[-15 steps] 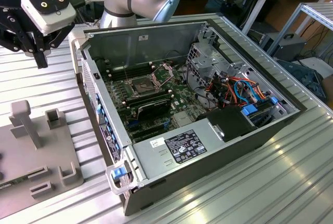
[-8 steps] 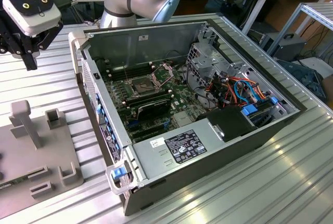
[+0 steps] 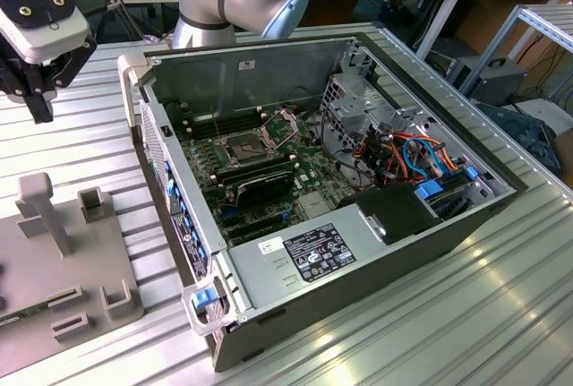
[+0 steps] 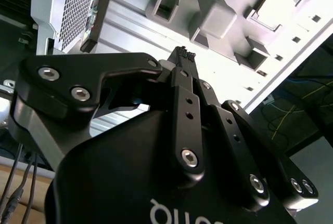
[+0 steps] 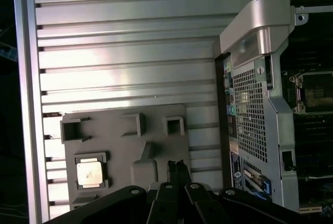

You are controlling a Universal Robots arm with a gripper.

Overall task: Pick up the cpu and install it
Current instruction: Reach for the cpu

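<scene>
Aloft, gripper (image 5: 177, 166) closed, empty, apart from cpu (image 5: 89, 173)

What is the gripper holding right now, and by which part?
Nothing. The gripper has its fingers shut together, empty; the cpu lies in a pocket of the grey holder plate.

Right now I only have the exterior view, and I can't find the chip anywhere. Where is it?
Observer: In the first wrist view the chip lies flat, metal top up, in a square pocket of the grey plate next to the computer case.
Operator: Is the tool holding anything?
Observer: No. In the second wrist view the tool is shut, its tips together with nothing between them.
</scene>
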